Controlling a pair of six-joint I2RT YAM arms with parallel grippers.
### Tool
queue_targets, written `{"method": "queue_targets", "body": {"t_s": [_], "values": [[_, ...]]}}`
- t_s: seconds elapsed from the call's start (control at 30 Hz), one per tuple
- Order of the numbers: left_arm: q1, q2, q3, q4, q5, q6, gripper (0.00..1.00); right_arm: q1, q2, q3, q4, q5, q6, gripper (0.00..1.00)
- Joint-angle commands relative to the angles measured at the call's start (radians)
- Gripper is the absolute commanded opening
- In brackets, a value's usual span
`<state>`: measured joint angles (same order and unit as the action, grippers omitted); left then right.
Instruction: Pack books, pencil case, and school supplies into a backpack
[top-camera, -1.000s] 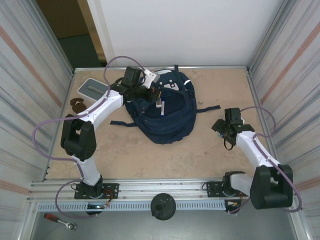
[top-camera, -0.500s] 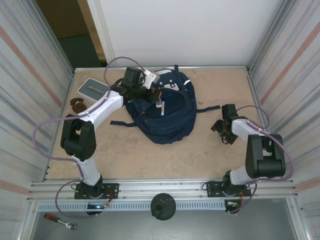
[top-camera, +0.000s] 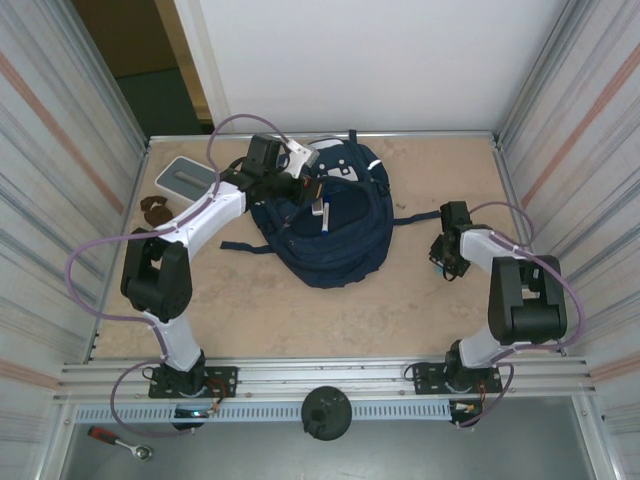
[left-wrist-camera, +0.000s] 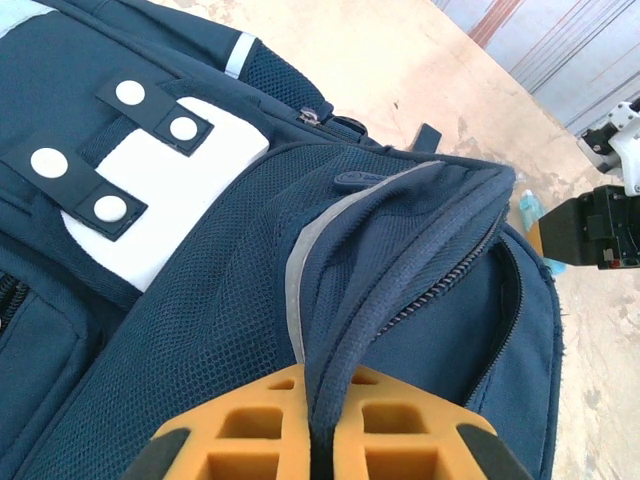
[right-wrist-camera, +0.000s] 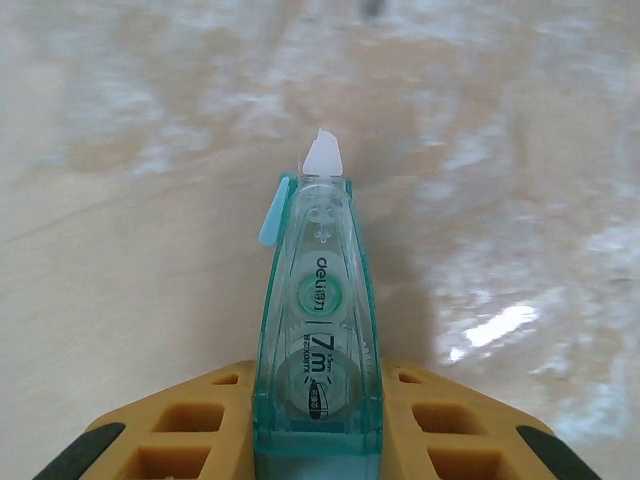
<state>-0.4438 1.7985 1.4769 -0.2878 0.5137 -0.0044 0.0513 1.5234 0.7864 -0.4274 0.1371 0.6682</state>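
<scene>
The navy backpack (top-camera: 335, 230) lies at the middle back of the table. My left gripper (top-camera: 305, 187) (left-wrist-camera: 322, 385) is shut on the padded rim of its open zip mouth (left-wrist-camera: 400, 250) and holds it up. A white marker with a blue cap (top-camera: 322, 213) lies inside the backpack's open compartment. At the right, my right gripper (top-camera: 443, 262) (right-wrist-camera: 318, 375) is down at the table, shut on a teal see-through correction tape (right-wrist-camera: 318, 330), whose tip points away from the fingers. The left wrist view shows that tape (left-wrist-camera: 528, 208) beside the right gripper (left-wrist-camera: 590, 225). The books and the pencil case are out of view.
A white-and-grey square box (top-camera: 188, 177) sits at the back left, with a small brown object (top-camera: 153, 208) in front of it. A backpack strap (top-camera: 415, 217) trails toward the right gripper. Metal walls close in both sides. Bare tabletop (top-camera: 330, 315) lies in front of the backpack.
The right arm has folded in, and its gripper has dropped to the table and closed on the correction tape. The left gripper and the backpack have not moved.
</scene>
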Motion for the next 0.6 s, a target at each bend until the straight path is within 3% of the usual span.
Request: {"method": "queue_targets", "body": {"t_s": [0.0,0.1,0.23,0.4,0.57], "values": [[0.017,-0.060,-0.011,0.036,0.008,-0.003,0.00,0.084,-0.164,-0.015,0.065,-0.086,-0.030,0.12],[0.017,-0.065,-0.008,0.035,0.005,-0.003,0.00,0.210,-0.302,-0.002,0.080,-0.159,-0.025,0.11],[0.017,-0.066,-0.004,0.032,0.004,-0.005,0.00,0.407,-0.335,0.093,0.091,-0.185,-0.010,0.10],[0.017,-0.059,0.007,0.030,0.010,-0.017,0.00,0.580,-0.140,0.271,0.113,-0.272,0.005,0.10],[0.017,-0.053,0.011,0.027,0.017,-0.022,0.00,0.635,0.064,0.411,0.117,-0.334,0.044,0.10]]}}
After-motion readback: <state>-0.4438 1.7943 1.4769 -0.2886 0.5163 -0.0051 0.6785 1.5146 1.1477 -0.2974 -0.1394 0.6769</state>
